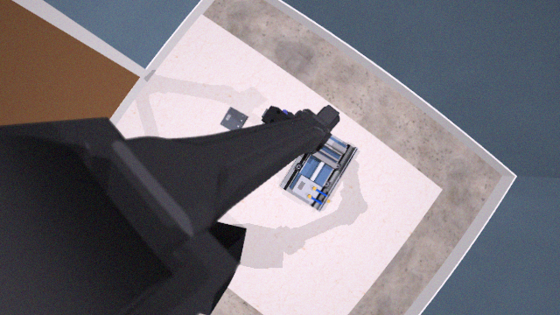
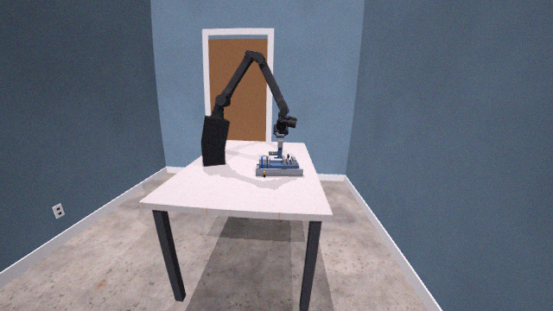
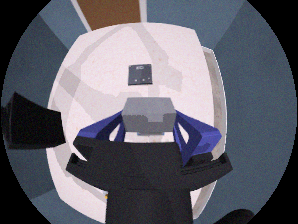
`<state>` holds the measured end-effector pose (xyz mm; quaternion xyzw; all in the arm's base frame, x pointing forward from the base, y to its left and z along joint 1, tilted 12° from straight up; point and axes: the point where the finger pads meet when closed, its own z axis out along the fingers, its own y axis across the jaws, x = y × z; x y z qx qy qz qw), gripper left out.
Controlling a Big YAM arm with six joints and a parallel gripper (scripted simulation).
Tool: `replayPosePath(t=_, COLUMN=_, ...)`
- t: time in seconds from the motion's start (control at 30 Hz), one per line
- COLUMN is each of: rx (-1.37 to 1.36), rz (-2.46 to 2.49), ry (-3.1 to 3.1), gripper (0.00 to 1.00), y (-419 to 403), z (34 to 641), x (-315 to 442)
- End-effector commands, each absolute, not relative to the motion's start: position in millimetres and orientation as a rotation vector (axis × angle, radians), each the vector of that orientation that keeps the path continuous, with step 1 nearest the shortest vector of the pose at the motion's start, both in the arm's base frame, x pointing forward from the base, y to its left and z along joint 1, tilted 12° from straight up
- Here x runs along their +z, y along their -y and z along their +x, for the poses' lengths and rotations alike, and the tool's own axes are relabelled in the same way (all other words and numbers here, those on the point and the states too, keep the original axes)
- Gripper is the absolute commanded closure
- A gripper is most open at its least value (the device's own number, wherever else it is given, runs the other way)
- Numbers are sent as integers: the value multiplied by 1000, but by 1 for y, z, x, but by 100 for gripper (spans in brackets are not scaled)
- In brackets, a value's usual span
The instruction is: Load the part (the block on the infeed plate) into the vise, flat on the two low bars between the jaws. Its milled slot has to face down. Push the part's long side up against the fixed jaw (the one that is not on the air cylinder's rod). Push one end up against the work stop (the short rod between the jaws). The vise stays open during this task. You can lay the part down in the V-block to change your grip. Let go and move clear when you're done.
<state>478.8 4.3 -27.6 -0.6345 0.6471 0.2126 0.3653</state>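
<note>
My gripper [image 2: 280,135] [image 3: 149,112] is shut on the part, a grey block [image 3: 148,106], and holds it in the air across the blue fingers. A stepped notch shows on the block's face toward the wrist camera. In the exterior view the block is above a blue stand with a grey top [image 2: 280,144], perhaps the V-block, behind the vise [image 2: 280,172] [image 1: 308,185]. The vise stands open on the table; the arm covers its upper left corner in the top view. The dark infeed plate [image 1: 234,118] [image 3: 140,75] is bare. Work stop and low bars cannot be told clearly.
The white table [image 1: 385,206] [image 2: 242,194] carries the arm's black base [image 2: 215,142] at its left side. Blue hoses with yellow fittings [image 1: 314,188] stick out at the vise's cylinder end. The arm [image 1: 262,153] hides much of the table in the top view.
</note>
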Motion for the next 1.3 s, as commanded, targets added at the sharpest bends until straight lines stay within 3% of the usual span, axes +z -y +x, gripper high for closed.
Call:
replayPosePath(t=0.0, rx=512, rz=-1637, ry=-1634, gripper=100, y=-7, z=499, x=-18)
replayPosePath(t=1.27, rx=529, rz=-1633, ry=-1644, gripper=100, y=-9, z=502, x=-60)
